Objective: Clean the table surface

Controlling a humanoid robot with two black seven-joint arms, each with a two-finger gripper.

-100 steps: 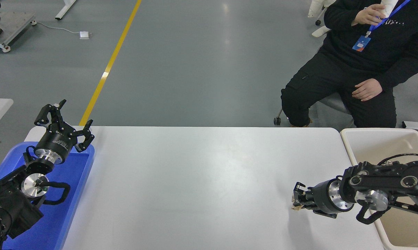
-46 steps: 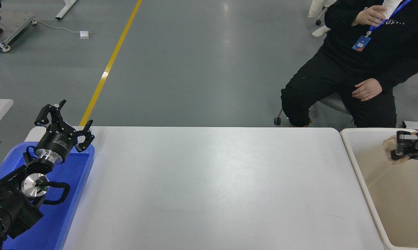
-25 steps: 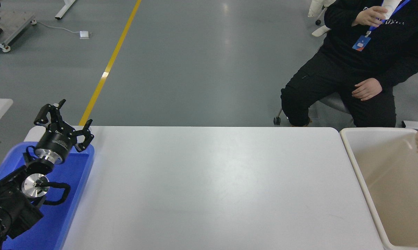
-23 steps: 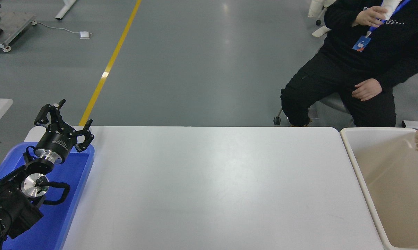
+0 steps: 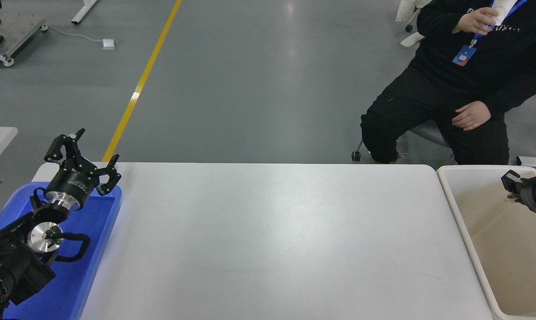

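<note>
Table surface (image 5: 268, 240) lay bare between blue tray (image 5: 94, 249) and cream tub (image 5: 481, 213), so you did well to keep the right gripper (image 5: 510, 189), grip unclear, over the tub, left gripper (image 5: 82, 151) spread, empty.

Tray (image 5: 103, 222) left of table surface (image 5: 272, 240); tub (image 5: 454, 200) right

White, blue and cream against grey

The worktop (image 5: 268, 240) is glossy white, the tray (image 5: 96, 222) bright blue, the tub (image 5: 454, 191) cream; a yellow line (image 5: 139, 84) crosses the grey floor (image 5: 259, 75).
</note>
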